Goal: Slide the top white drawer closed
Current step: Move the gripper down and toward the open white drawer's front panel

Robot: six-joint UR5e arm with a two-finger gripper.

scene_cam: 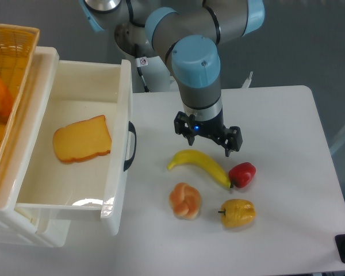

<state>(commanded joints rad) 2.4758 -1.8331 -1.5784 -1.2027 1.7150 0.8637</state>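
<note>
Glossy top white drawer (69, 190) stands pulled out at left
We see deep plastic walls, a curved black handle (130, 146); our gripper (210, 141) hangs mid-frame, fingers spread, grasping nothing.

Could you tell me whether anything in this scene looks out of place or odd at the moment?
The top white drawer stands pulled far out with a slice of bread lying inside. The gripper hangs open over the table, near the banana, well off the drawer's black handle. Nothing looks spilled or damaged.

I read no legible text; small red-and-white sticker (142, 61) on the arm, upper centre, too small to read.
</note>
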